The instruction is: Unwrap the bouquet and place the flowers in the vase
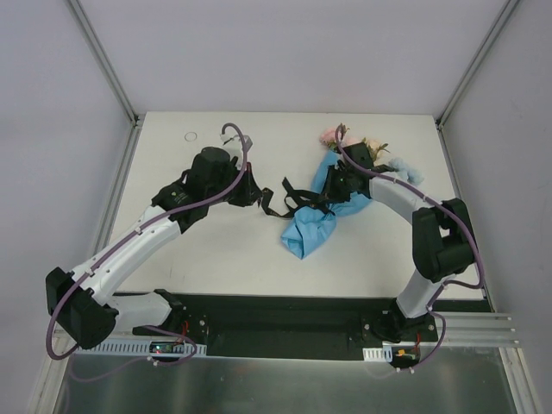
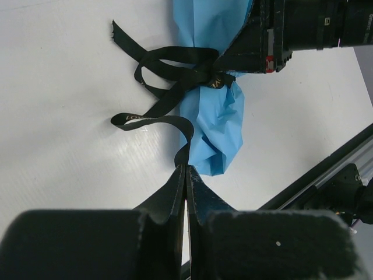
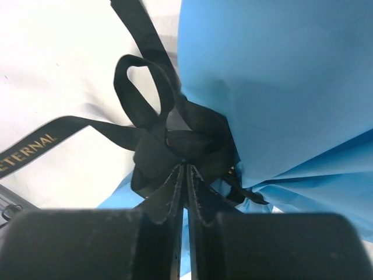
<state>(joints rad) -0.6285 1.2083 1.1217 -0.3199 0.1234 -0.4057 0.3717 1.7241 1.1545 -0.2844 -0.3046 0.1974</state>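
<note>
Two arms meet at the bouquet (image 1: 310, 231), which lies flat on the table (image 1: 216, 259), right of centre. Its long axis runs from the crumpled paper tail at 7 o'clock to the flowers (image 1: 373, 148) at 1 o'clock. A faint clear ring at 11 o'clock looks to be the vase (image 1: 191, 135), well apart. The left gripper (image 1: 261, 194) sits at 9 o'clock of the knot, and the right gripper (image 1: 328, 197) is right at it.

From the left wrist, the fingers are pressed together on one tail of the black ribbon (image 2: 175, 70), with the blue paper (image 2: 217, 128) just beyond.

From the right wrist, the fingers are closed too, pinching the ribbon at its knot against the paper.

Untying seems to be the step in hand. The next move probably calls for drawing the tail toward 9 o'clock while the right steadies the bundle.
</note>
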